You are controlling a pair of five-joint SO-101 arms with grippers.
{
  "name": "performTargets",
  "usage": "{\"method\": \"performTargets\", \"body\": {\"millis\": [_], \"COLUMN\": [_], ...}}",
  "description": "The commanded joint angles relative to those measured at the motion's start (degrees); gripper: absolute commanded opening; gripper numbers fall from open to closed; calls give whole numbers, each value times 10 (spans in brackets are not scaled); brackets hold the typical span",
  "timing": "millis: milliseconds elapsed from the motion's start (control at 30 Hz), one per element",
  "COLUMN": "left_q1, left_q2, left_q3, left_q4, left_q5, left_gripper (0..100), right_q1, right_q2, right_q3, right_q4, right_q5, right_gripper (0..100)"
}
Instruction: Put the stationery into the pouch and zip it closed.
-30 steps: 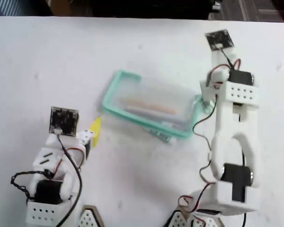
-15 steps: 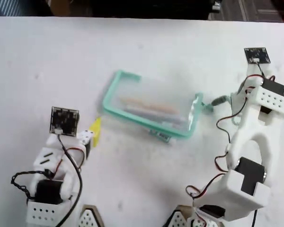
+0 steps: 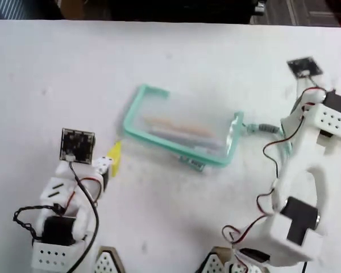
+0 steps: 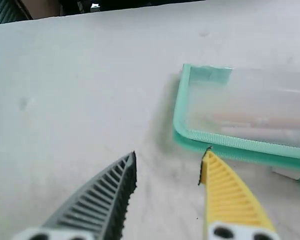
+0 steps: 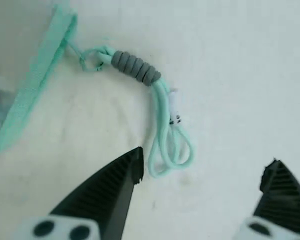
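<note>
— Where does the pouch (image 3: 179,128) sit?

— Flat on the counter (image 3: 176,62) between the two arms. Its long axis runs from the left arm's side across to the right arm's, slightly slanted. The stationery (image 3: 176,126) shows through its clear face as pale, orange-tinged sticks lying along that same axis, so I judge the filling is done.

— And the zip?

— The pull cord (image 5: 165,130) trails out from the pouch end on the right arm's side, a teal loop threaded with grey beads (image 5: 135,67). It lies slack on the counter, pointing away from the pouch.

— Which arm is nearer to it?

— The right one, clearly. The right fingers (image 5: 110,190) are spread wide and grasp nothing. The cord's looped end lies between them, just beside the tip of one and well apart from the other.

— The left arm?

— The left fingers (image 4: 225,195) are released too, and empty. The yellow tip sits just beside the pouch's teal border at the far end from the cord, well placed to pin that end.

— What differs between views?

— The right wrist view shows the loop against the fingertips, whereas from above the arm's body covers them. The high view gives the pouch's whole lie. I cannot tell from any of them whether the zip is fully shut.
</note>
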Motion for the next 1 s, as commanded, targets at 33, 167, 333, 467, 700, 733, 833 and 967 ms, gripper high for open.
{"method": "performTargets", "body": {"millis": [33, 167, 333, 467, 700, 733, 833, 967], "left_q1": [3, 3, 3, 6, 7, 7, 6, 7], "left_q2": [-4, -4, -4, -4, -4, -4, -4, -4], "left_q3": [-8, -7, -7, -3, 0, 0, 1, 1], "left_q4": [-14, -12, -12, -13, -16, -16, -16, -17], "left_q5": [4, -11, -11, -11, -11, -11, -11, -11], "left_gripper": [225, 225, 225, 225, 225, 225, 225, 204], "right_q1": [-81, -138, -138, -106, -87, -87, -87, -86], "right_q2": [-58, -42, 22, 87, 156, 163, 179, 196], "right_q3": [-31, -31, -36, -36, -36, -36, -36, -36], "right_q4": [21, 37, 33, -2, -82, -87, -87, -88], "right_q5": [81, 146, 224, 265, 281, 292, 315, 333], "right_gripper": [213, 174, 239, 201, 198, 198, 198, 195]}}
